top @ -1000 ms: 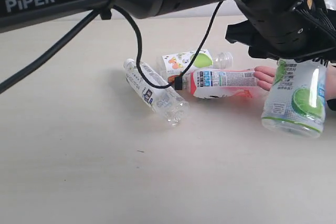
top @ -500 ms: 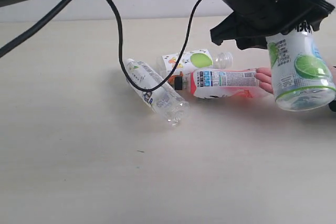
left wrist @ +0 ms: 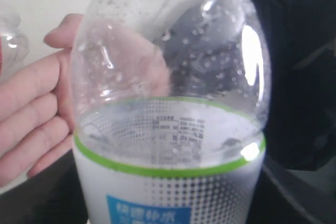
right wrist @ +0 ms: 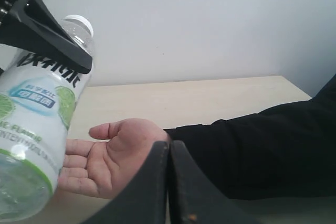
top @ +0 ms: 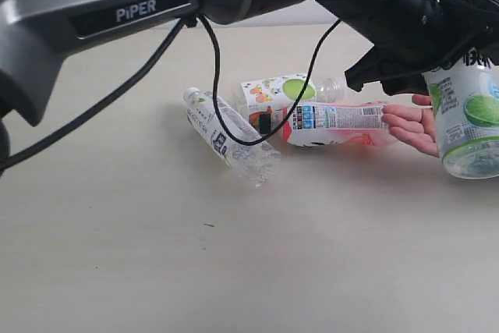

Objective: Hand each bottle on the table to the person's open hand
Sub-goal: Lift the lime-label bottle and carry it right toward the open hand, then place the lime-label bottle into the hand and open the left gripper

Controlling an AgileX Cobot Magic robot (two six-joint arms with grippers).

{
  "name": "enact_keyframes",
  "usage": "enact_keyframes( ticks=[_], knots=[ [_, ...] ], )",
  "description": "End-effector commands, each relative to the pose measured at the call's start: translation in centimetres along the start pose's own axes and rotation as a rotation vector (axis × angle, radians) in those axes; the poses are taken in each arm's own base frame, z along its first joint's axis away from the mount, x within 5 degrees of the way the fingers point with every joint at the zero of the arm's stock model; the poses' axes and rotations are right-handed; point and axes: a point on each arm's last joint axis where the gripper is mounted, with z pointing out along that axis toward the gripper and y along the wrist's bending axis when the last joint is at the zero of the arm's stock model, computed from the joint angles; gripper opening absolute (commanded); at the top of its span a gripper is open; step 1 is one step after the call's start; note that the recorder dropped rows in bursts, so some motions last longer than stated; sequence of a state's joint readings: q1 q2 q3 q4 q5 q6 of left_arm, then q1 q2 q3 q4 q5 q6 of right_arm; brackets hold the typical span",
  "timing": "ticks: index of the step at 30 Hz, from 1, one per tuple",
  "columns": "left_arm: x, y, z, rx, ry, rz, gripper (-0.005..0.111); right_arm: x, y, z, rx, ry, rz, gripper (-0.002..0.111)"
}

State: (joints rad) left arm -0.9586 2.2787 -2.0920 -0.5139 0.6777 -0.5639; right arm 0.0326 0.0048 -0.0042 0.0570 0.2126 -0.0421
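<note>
My left gripper reaches across to the far right and is shut on the green-apple bottle, held upright in the air by its upper part. That bottle fills the left wrist view. The person's open hand lies palm up just beside and under it, fingers showing behind the clear plastic. On the table lie the slim white-label bottle, the fruit-print bottle and the pink-red bottle. My right gripper is shut and empty, some way off from the palm.
The person's black sleeve stretches from the hand toward the table's right end. The left arm's grey link and its black cable hang over the lying bottles. A pale wall stands behind the table.
The left arm has carried the green-apple bottle to the right, lifting it and then lowering it a little beside the palm. More of the open hand now shows. The lying bottles have not moved.
</note>
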Motion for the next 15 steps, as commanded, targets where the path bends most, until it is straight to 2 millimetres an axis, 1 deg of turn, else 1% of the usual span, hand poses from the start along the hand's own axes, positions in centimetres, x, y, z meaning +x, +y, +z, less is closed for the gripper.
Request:
enact_keyframes(
  ticks=[1, 6, 10, 15],
  knots=[
    [-0.6, 0.2, 1.3, 0.015, -0.011, 0.008, 0.000, 0.0, -0.1, 0.0, 0.009, -0.012, -0.013, 0.000],
    [-1.2, 1.3, 2.4, 0.013, -0.013, -0.024, 0.000, 0.0, -0.1, 0.0, 0.009, -0.012, -0.013, 0.000],
    [-1.2, 2.1, 3.5, 0.012, -0.013, -0.040, 0.000, 0.0, -0.1, 0.0, 0.009, -0.012, -0.013, 0.000],
    [-1.2, 2.4, 4.0, 0.011, -0.016, -0.041, 0.000, 0.0, -0.1, 0.0, 0.009, -0.012, -0.013, 0.000]
  ],
)
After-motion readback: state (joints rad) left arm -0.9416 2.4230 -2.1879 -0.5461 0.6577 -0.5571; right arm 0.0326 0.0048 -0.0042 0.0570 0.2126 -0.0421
